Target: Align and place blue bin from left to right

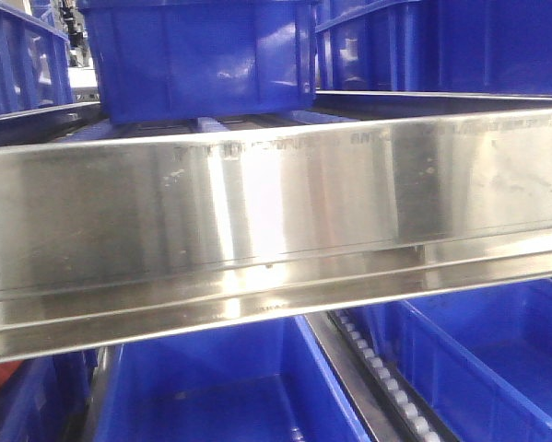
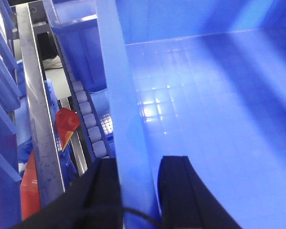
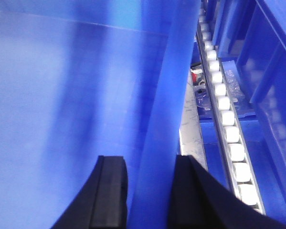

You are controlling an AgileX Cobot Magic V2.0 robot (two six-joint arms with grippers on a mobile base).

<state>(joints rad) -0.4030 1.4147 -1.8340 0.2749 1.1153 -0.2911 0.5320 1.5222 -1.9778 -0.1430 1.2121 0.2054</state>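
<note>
A broad steel beam (image 1: 257, 212) of the rack fills the front view, with neighbouring bins (image 1: 202, 55) above and below it. Neither arm shows there, so I cannot tell which of those bins, if any, is the one being handled.

The blue bin (image 2: 205, 95) appears plainly only in the wrist views. Its empty, smooth floor spreads ahead of both claws, and a side wall runs straight out from between each pair of fingers. The left claw (image 2: 140, 164) straddles the bin's left wall, one black finger (image 2: 104, 191) outside and the other inside, closed down to the wall's thickness and gripping it. The right claw (image 3: 147, 162) holds the opposite wall the same way, pressed to both faces.

The bin looks like rigid moulded plastic, and being empty it is probably light. Its glossy walls may be slippery, and a thin wall could flex if one arm leads the other. The two side walls near the rim, where it is held now, seem the sensible places to grip it, with both claws kept level.

The left wrist view shows a roller track (image 2: 88, 124) just outboard of the left claw, with a small red piece (image 2: 66, 124) beyond it. The right wrist view shows another roller track (image 3: 226, 124) outboard of the right claw. The front view alone gives the rack's layout.
</note>
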